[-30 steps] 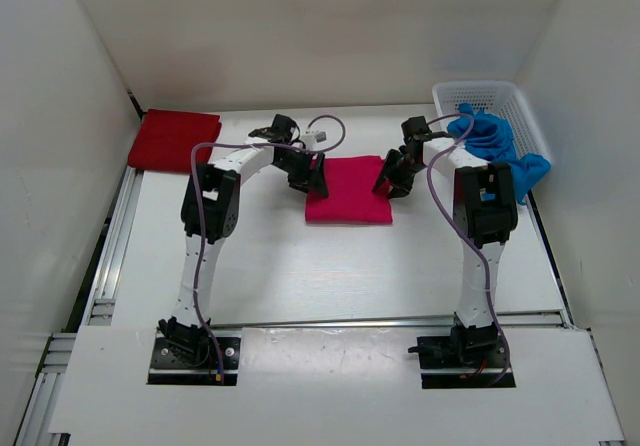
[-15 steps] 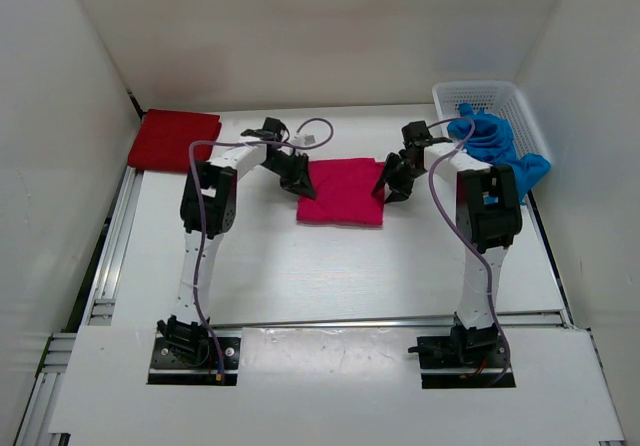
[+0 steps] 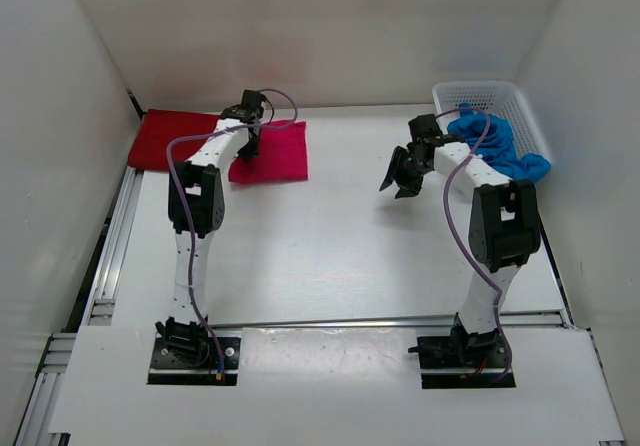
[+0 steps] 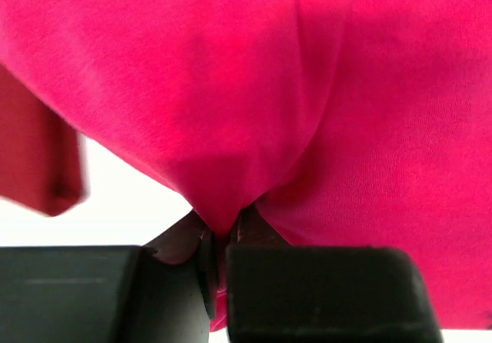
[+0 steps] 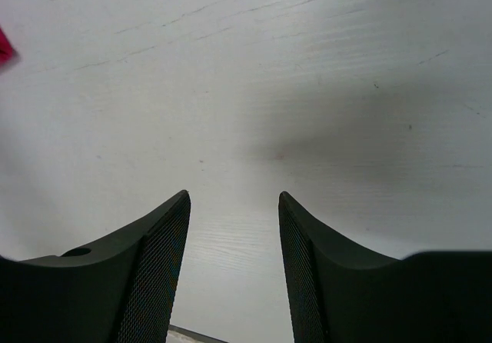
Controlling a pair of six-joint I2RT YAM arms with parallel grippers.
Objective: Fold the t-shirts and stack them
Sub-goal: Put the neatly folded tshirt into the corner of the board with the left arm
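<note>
The folded magenta-pink t-shirt (image 3: 272,152) lies at the back left of the table, its left edge beside the folded dark red t-shirt (image 3: 172,140). My left gripper (image 3: 247,143) is shut on the pink shirt's left edge; in the left wrist view the pink cloth (image 4: 307,104) bunches into the closed jaws, with dark red cloth (image 4: 38,158) at the left. The bright blue t-shirt (image 3: 495,144) spills out of the white basket (image 3: 483,93) at the back right. My right gripper (image 3: 403,180) hangs open over bare table, left of the basket, its fingers (image 5: 157,266) holding nothing.
White walls close in the table on the left, back and right. A metal rail (image 3: 108,256) runs along the table's left edge. The arm bases (image 3: 190,346) stand on the near edge.
My left gripper closed on the pink shirt and dragged it from the table's middle to the back left, beside the dark red shirt. The right gripper lifted slightly and stays open.
</note>
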